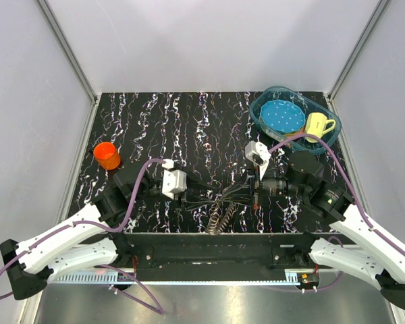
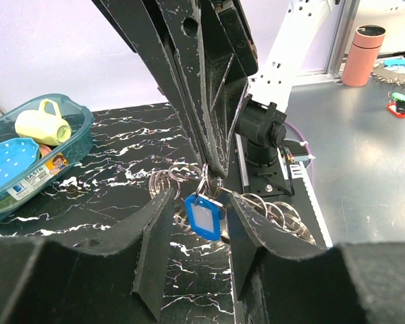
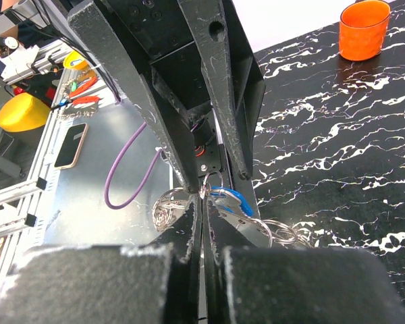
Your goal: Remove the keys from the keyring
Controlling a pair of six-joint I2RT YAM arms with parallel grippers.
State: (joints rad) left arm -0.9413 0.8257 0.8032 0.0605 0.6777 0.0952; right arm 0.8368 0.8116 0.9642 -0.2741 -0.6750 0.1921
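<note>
The keyring hangs between my two grippers near the table's front edge, and a bunch of grey metal rings hangs from it. My right gripper (image 1: 237,194) is shut on the thin wire keyring (image 3: 204,183) at its fingertips (image 3: 202,196). The blue-headed piece (image 2: 204,216) hangs from the ring just below the right fingertips. My left gripper (image 1: 209,197) is open, its fingers either side of the blue piece without touching it (image 2: 201,202). Grey loops of the bunch (image 2: 280,214) lie behind it and also show in the right wrist view (image 3: 165,209).
A blue oval basin (image 1: 266,121) stands at the back right with a blue dotted plate (image 1: 282,116) and a yellow mug (image 1: 317,125) in it. An orange cup (image 1: 107,156) stands at the left edge. The table's front edge is right below the bunch.
</note>
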